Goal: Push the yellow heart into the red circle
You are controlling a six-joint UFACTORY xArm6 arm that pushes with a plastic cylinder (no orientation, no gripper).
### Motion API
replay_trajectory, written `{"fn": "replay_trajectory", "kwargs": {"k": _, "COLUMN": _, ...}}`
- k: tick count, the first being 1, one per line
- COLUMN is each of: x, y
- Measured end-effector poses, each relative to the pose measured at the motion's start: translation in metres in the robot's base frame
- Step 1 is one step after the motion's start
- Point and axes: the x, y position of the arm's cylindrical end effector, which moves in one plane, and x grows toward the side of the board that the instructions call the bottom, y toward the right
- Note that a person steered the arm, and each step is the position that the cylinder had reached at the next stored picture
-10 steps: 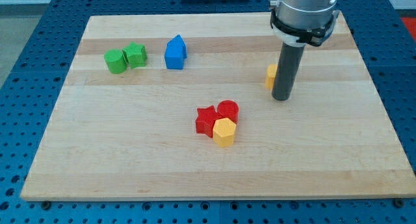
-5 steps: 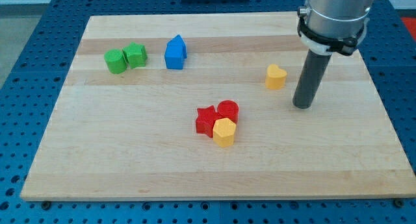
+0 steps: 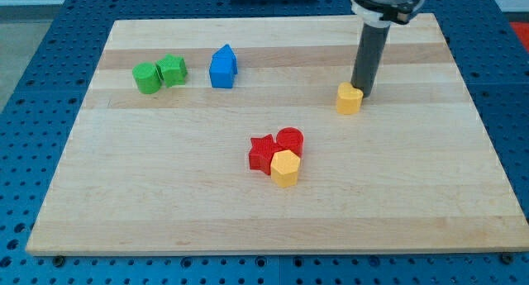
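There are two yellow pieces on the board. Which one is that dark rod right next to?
The yellow heart, alone toward the view's right. My tip sits just behind it, at its upper right edge. The yellow hexagon is far off, bunched with the red pieces mid-board.

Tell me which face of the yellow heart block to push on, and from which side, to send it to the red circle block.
Push the yellow heart block on its upper-right face, coming from the view's top right, where my tip already sits against it. The red circle block lies toward the view's lower left, so that line probably drives it straight there, and the yellow hexagon block sits just below the target.
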Motion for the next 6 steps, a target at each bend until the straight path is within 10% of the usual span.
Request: {"fn": "replay_trajectory", "kwargs": {"k": 6, "x": 0.048, "y": -0.048}}
